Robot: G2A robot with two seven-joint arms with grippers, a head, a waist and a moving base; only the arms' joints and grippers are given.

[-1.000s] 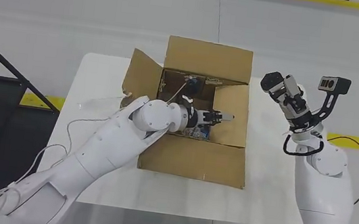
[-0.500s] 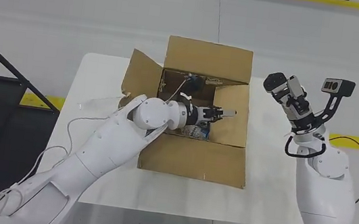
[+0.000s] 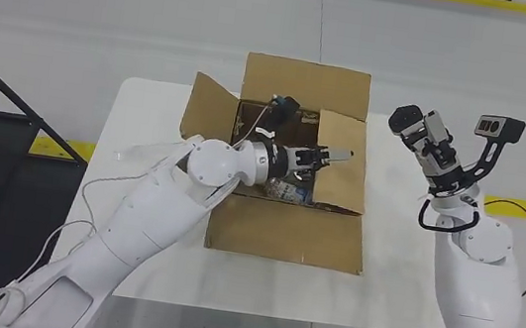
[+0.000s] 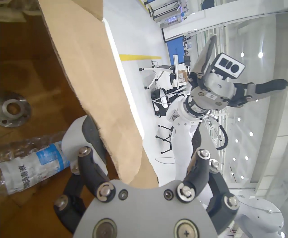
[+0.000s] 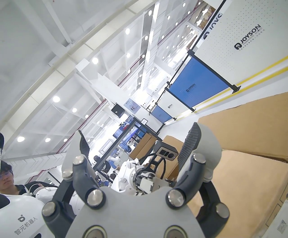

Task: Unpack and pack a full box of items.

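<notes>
Box (image 3: 284, 235) on table (image 3: 150, 109); bottle (image 4: 29, 164), flange (image 4: 13, 109) inside; left tool (image 3: 332, 155) astride flap (image 4: 90, 67)

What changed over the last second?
The left gripper rose at the flap on the right arm's side. It now straddles that flap's edge with its fingers open, and the flap has lifted. Nothing was grasped or released. The right gripper stayed raised and open beside the box.
</notes>
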